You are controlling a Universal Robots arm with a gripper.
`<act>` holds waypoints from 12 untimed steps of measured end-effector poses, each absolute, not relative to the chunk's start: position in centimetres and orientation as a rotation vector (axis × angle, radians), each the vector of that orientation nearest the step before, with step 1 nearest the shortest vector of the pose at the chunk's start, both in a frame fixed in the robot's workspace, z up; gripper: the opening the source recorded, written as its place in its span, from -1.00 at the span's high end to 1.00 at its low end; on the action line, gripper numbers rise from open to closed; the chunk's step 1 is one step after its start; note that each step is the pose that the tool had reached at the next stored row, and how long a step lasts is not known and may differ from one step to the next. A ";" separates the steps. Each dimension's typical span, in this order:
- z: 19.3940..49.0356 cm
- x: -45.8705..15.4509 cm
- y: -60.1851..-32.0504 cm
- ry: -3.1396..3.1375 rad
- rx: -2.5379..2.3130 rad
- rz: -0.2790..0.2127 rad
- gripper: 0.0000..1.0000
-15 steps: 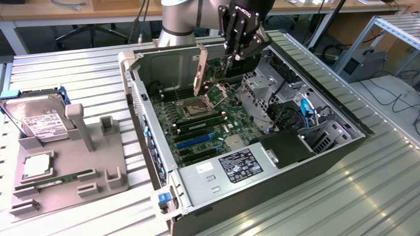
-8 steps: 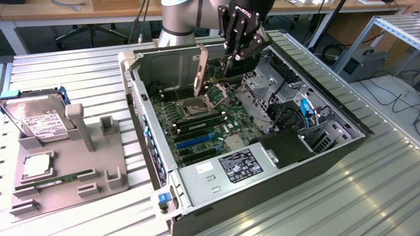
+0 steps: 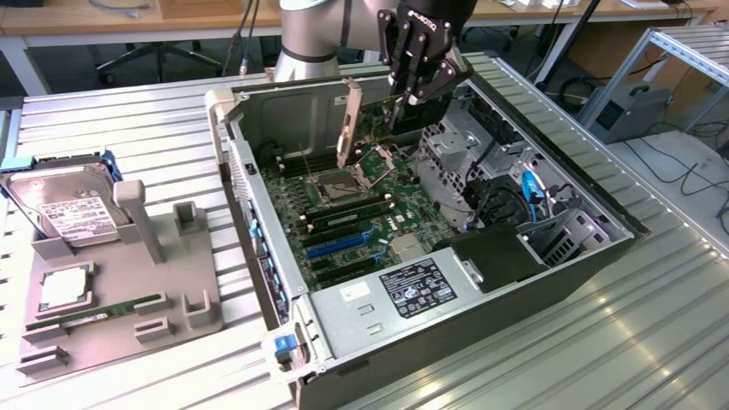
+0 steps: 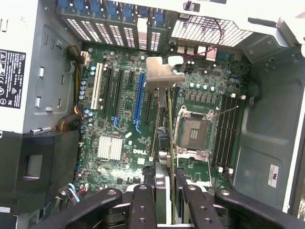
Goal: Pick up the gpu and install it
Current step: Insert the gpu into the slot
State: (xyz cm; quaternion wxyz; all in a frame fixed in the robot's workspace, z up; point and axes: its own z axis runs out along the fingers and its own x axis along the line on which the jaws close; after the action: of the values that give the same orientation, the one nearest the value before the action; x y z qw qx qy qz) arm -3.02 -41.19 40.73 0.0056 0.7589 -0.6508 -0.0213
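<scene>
While the black two-finger gripper [image 3: 401,101] on the silver-grey robot arm hangs over the open grey metal tower case [image 3: 569,256], it's got the gpu [image 3: 367,120], a thin flat dark expansion card with a pale silvery-beige bracket strip at one end, pinched between its fingers. So the jaws are narrowed down onto the card's edge, not wide at all.

In the exterior view the card sits upright in the air at about 12 o'clock over the green motherboard [image 3: 358,218], bracket end toward the exterior view's left, clear of the board as far as I can tell. The empty square silver CPU socket [image 3: 340,186] is right under it, roughly 6 o'clock from the card.

From the wrist view you're looking straight down the card edge-on: the gpu [image 4: 167,114] shows as a thin line with its bracket tab out front, gripper [image 4: 166,191] clamped on either side, and the long blue expansion slot [image 4: 139,102] just beside it at 9 o'clock. The CPU socket [image 4: 195,131] is at 3 o'clock from the card.

Off to the exterior view's left there's a grey plastic parts holder [image 3: 125,290] on the ribbed aluminium table [image 3: 638,342], with a boxy silver hard drive with a white label [image 3: 71,209] at its 12 o'clock end and a narrow green memory stick [image 3: 97,312] near 6 o'clock.
</scene>
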 end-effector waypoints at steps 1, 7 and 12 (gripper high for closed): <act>40.7 -3.0 -41.2 -2.035 2.378 -0.067 0.45; 40.7 -3.0 -41.2 -2.020 2.390 -0.067 0.45; 40.7 -3.0 -41.2 -2.009 2.399 -0.067 0.45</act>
State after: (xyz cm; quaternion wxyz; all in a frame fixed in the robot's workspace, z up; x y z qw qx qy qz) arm -3.02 -41.19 40.72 0.0058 0.7666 -0.6418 -0.0213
